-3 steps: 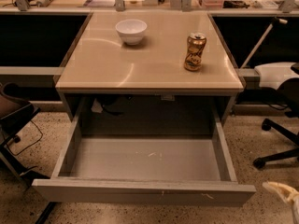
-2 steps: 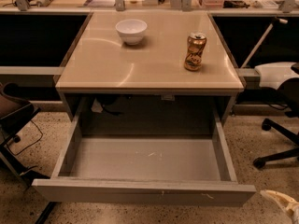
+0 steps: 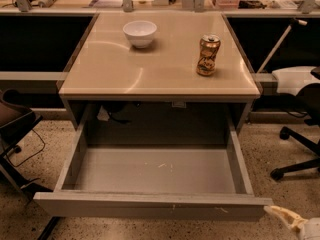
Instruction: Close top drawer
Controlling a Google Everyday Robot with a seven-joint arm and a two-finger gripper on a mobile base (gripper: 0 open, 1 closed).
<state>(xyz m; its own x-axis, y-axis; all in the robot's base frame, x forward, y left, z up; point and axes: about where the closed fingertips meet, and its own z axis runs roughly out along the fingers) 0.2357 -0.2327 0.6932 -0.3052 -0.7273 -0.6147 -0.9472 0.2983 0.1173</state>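
The top drawer [image 3: 150, 206] is pulled far out from under the beige table [image 3: 150, 74]. It is wide, deep and grey. Its inside is empty, with small pale scuffs on the floor and on the front face. My gripper [image 3: 286, 218] shows as a pale tip at the bottom right edge of the camera view. It sits just right of and slightly below the drawer's front right corner, close to it. Whether it touches the corner cannot be told. Most of the arm is out of view.
A white bowl [image 3: 140, 33] and a crumpled golden can [image 3: 208, 55] stand on the tabletop. An office chair base [image 3: 297, 151] stands on the speckled floor at the right, and a dark chair [image 3: 15, 121] at the left. A cluttered counter runs along the back.
My gripper has moved left and slightly down, coming further into view toward the drawer's front right corner. The drawer has not moved.
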